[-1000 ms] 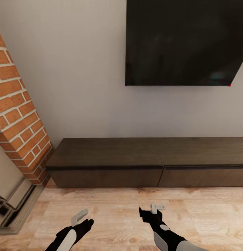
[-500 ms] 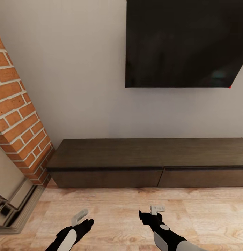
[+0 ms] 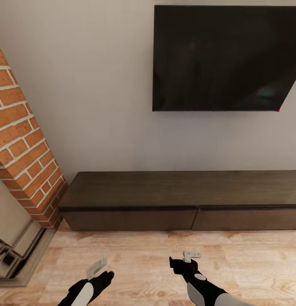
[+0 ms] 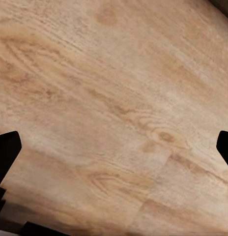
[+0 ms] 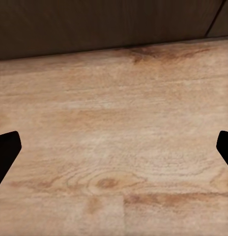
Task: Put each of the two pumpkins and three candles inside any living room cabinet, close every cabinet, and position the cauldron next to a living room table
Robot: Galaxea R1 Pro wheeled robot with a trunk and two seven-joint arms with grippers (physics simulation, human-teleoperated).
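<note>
The long low dark brown cabinet (image 3: 182, 191) stands against the white wall, and both of its flat drawer fronts (image 3: 131, 219) sit flush and closed. Its front also shows in the right wrist view, as the dark cabinet (image 5: 94, 24) beyond the floor planks. My left gripper (image 3: 97, 268) hovers over the wood floor short of the cabinet's left half. Its dark fingertips (image 4: 6, 152) are spread wide with nothing between them. My right gripper (image 3: 191, 255) hangs near the seam between the two drawers, also open and empty, with its fingertips (image 5: 6, 147) far apart.
A red brick fireplace (image 3: 20, 140) with a metal hearth frame (image 3: 12, 250) juts out at the left, close to the cabinet's left end. A large black TV (image 3: 224, 59) hangs on the wall above the cabinet. Light wood floor (image 3: 143, 250) lies between me and the cabinet.
The whole picture has slid down a little, so the camera has moved. My left gripper has sunk slightly toward the lower edge. The cabinet is as it was.
</note>
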